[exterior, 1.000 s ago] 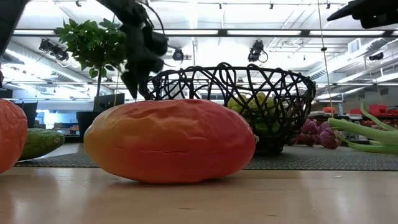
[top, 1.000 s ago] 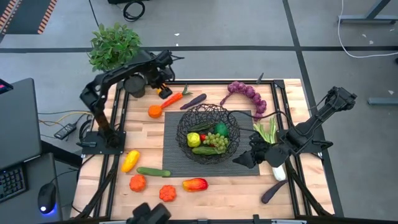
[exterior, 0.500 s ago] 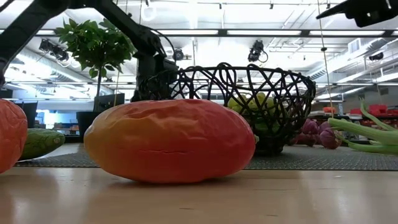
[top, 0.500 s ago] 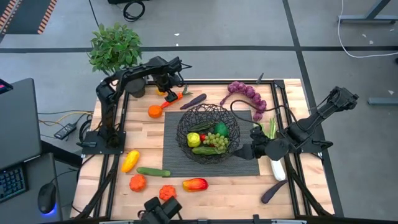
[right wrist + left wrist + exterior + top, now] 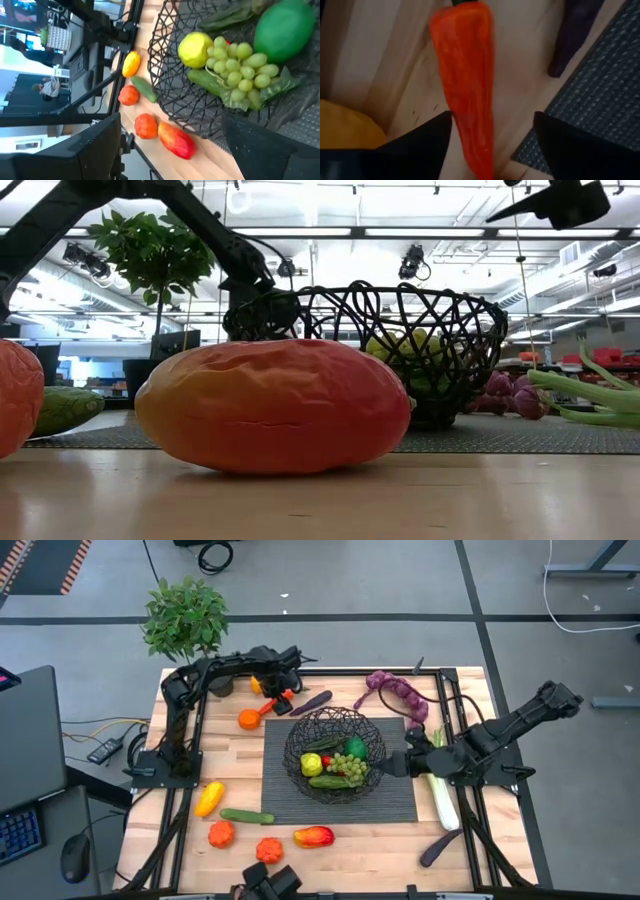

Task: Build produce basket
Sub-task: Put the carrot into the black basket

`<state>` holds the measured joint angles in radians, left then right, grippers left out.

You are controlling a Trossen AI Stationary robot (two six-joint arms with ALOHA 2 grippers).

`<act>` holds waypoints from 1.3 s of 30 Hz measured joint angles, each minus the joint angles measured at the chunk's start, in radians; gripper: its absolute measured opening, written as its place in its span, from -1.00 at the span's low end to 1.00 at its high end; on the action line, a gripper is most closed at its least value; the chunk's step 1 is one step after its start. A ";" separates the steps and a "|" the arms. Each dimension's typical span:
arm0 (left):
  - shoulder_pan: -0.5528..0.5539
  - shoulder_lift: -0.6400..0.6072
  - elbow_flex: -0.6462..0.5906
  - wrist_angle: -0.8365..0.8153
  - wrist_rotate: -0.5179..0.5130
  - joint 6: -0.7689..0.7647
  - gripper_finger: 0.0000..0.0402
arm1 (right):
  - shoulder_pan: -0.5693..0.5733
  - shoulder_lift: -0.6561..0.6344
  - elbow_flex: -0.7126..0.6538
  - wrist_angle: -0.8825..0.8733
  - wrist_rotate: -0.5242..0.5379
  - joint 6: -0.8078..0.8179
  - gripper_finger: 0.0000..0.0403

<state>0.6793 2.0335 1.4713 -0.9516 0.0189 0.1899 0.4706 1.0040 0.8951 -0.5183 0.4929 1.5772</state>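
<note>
The black wire basket (image 5: 331, 713) stands on a dark mat (image 5: 280, 795) and holds a lemon (image 5: 311, 765), green grapes (image 5: 346, 769), a cucumber and a green fruit. A long orange-red carrot (image 5: 270, 704) lies on the wood left of the basket's far side. My left gripper (image 5: 278, 691) points down over it, open, with a finger on each side of the carrot (image 5: 465, 75). My right gripper (image 5: 393, 766) hovers open by the basket's right rim, nothing between its fingers (image 5: 170, 125). My left gripper comes from above with its fingers across the carrot's narrower half. One fingertip (image 5: 440, 127) stands right at the carrot's side (image 5: 457, 125), and I cannot tell whether it touches. The other finger stands apart. The carrot lies flat on the table.
A potted plant (image 5: 185, 615) stands at the far left corner and an aubergine (image 5: 311, 702) lies beside the carrot. Purple onions (image 5: 400, 692), a leek (image 5: 441, 792) and another aubergine (image 5: 437, 848) lie on the right. Yellow pepper (image 5: 208, 798), cucumber (image 5: 246, 815), tomatoes and a red fruit (image 5: 314, 836) lie near the front.
My left gripper has come down and a little toward the table's right, from beside the plant pot onto the carrot. My right gripper has moved toward the far edge along the basket's right side. No produce has moved.
</note>
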 joint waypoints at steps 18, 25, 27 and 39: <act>0.020 -0.025 0.009 -0.071 0.002 -0.034 -0.83 | -0.046 -0.015 0.000 -0.016 -0.022 -0.016 0.73; 0.024 -0.125 0.157 -0.204 0.004 -0.138 -0.82 | -0.050 -0.040 0.000 -0.015 -0.045 -0.085 0.73; 0.012 -0.159 0.212 -0.231 0.018 -0.183 -0.82 | -0.049 -0.052 0.000 -0.015 -0.069 -0.094 0.73; -0.258 -0.285 0.418 -0.225 0.178 -0.457 -0.81 | -0.060 -0.114 0.000 -0.015 -0.068 -0.248 0.73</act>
<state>0.4210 1.7485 1.8894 -1.1769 0.1968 -0.2669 0.4108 0.8901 0.8951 -0.5331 0.4254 1.3289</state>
